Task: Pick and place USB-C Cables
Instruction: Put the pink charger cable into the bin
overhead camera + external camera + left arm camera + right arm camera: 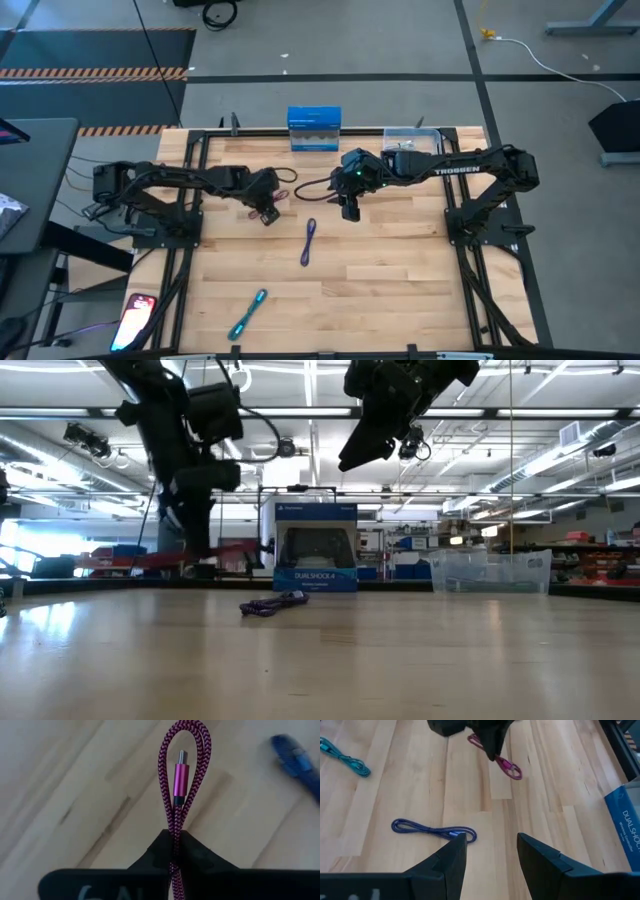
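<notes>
My left gripper [268, 213] is over the table's left middle, shut on a magenta braided cable [176, 780]. My right gripper [492, 845] hangs open above the table's middle [348, 208], touching nothing. A purple cable [308, 242] lies flat on the wood just nearer than the two grippers, and the right wrist view shows it below the open fingers [435, 831]. A teal cable [247, 314] lies flat near the table's near edge. The other cables are not in view. My left gripper pinches the folded magenta cable between its two fingers [160, 852], across both strands [174, 822] behind the loop. The looped end with the metal plug [181, 770] sticks out past the fingertips. It casts an offset shadow on the wood, so it is lifted clear.
A blue rectangular box [314, 128] stands at the far edge, with a clear plastic tray [410, 143] to its right. A phone [137, 318] lies on the table's near left corner. Bare wood stretches over the near right part of the table.
</notes>
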